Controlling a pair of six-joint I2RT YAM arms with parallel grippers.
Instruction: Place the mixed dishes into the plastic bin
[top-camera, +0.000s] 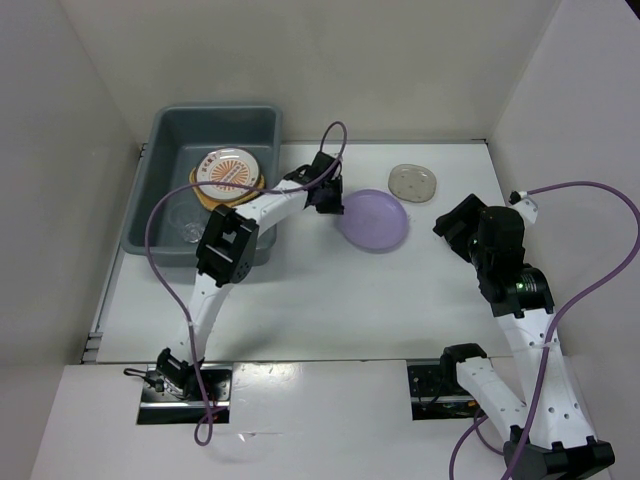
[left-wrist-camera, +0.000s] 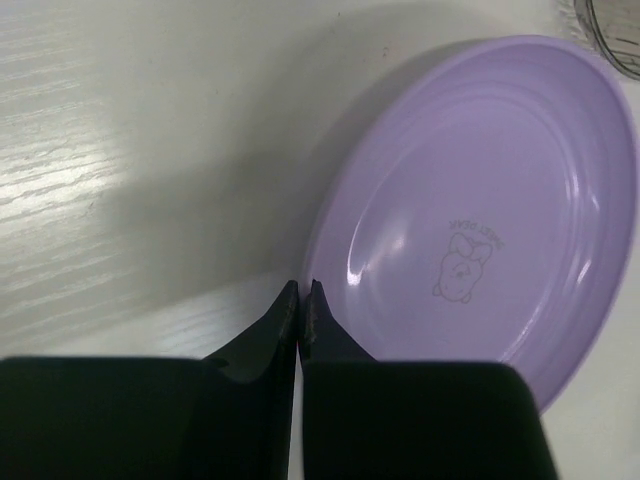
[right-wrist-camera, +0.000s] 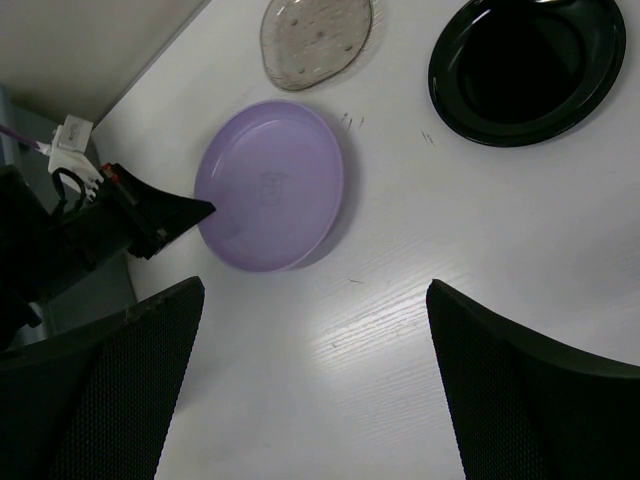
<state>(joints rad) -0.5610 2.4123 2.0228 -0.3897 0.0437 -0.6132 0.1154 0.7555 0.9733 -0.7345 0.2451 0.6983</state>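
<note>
The lavender plate (top-camera: 375, 220) is lying on the table, well to the right of the bin (top-camera: 215, 112), which is sitting at the far left and already holding the orange plate (top-camera: 228, 170). From the top view, the left gripper (top-camera: 335, 205) is reaching across between bin and lavender plate, its tip meeting that plate's left rim, while the right arm (top-camera: 510, 290) is hanging back on the other side, clearly farther off. The translucent dish (top-camera: 412, 182) is waiting just beyond the lavender plate, apart from it. In the left wrist view, the fingers (left-wrist-camera: 285, 320) are pressing together with only a hairline slit between them, tips touching the rim; the plate is spreading away to their right and ahead, its face open to the camera rather than edge-on, and its rim seems to be pinched between them. A broad shadow on its left is suggesting that side may be riding slightly up, though I cannot tell for sure. In the right wrist view, the right gripper (right-wrist-camera: 312, 300) is hovering high with fingers spread wide and holding nothing, looking down on the lavender plate, the translucent dish and the black dish (right-wrist-camera: 527, 65). The left arm is the nearer one, and the bin is lying behind its fingers, opposite the plate.
</note>
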